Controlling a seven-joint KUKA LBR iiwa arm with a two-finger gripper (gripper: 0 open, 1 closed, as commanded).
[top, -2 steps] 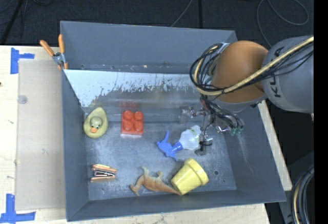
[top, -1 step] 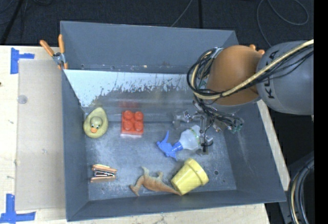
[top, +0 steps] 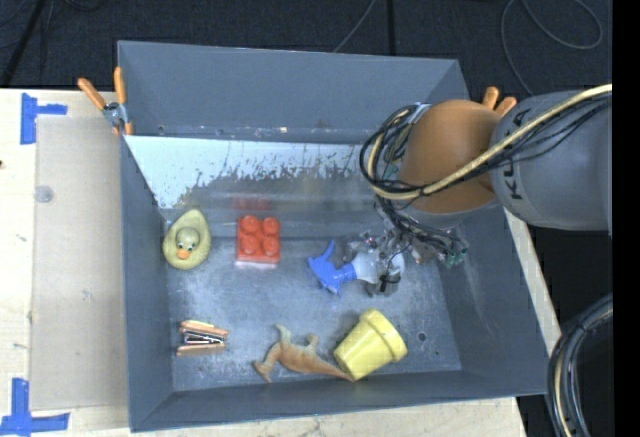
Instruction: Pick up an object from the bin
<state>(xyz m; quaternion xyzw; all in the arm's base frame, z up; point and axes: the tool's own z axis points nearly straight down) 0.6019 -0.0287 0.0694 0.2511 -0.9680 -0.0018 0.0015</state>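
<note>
Taking the grey metal bin (top: 290, 90) as a clock face with 6 o'clock at the near rim, the nearest things lie along the front of the floor. A tan toy dinosaur (top: 295, 358) lies flat at 6 o'clock. Its tail end is touching or just beside a yellow cup (top: 372, 345), which is tipped on its side at 5 o'clock with its mouth turned toward the 3 o'clock side. At 7 o'clock, well apart from these two, lies a small orange and wooden clothespin (top: 202, 335).

Farther in, just to the 3 o'clock side of the centre, lies a small blue plastic piece (top: 326, 271) of uneven shape. The tool (top: 378, 270) is low over the floor at that piece's 3 o'clock side, right against it. Whether the tool is wide or narrow cannot be told, because dark cables and metal parts crowd its tip. Nor can it be told whether the blue plastic piece is actually gripped.

On the same line across the bin, a red toy brick (top: 258, 240) with studs on top lies flat toward 9 o'clock. A yellow rubber duck (top: 186, 240) sits beyond it, close to the 9 o'clock wall.

Farthest back, at about 2 o'clock, the wrist's orange cover (top: 450, 157) hangs above the tool with looped cables (top: 390, 160) draped around it. The grey arm (top: 560, 165) runs out over the 3 o'clock rim.
</note>
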